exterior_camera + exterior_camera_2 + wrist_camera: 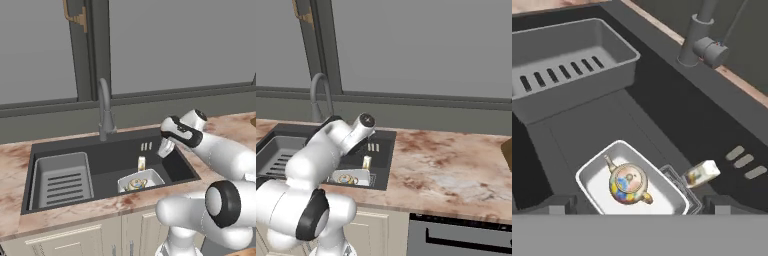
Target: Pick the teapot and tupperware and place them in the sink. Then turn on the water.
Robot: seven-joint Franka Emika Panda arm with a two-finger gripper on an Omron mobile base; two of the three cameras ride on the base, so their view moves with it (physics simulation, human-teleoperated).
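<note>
Left side of the left base view has the grey slotted rack (62, 180) sitting in the left half of the sink (107, 155), and the same rack fills the upper left of the hand view. Centre of that frame, the arched faucet (104, 112) stands behind the basin; in the hand view its top is cut off at the upper edge.

Lower centre of the hand view: the tupperware (594, 175) lies flat on the sink floor, long axis running from upper left to lower right of the frame, its near end hidden behind the grey band. The teapot (628, 184) sits upright inside it, one thin piece sticking out toward the upper left and a stubby one toward the lower right. Can't really say which is spout and which is handle.

Just right of the container there's a small pale yellowish thing (702, 174) standing upright on the basin floor, too blurry to name.

The gripper (165, 150) hovers over the right part of the sink, fingers (559, 205) spread wide apart with nothing between them. Marbled worktop (446, 160) runs off to the right.
</note>
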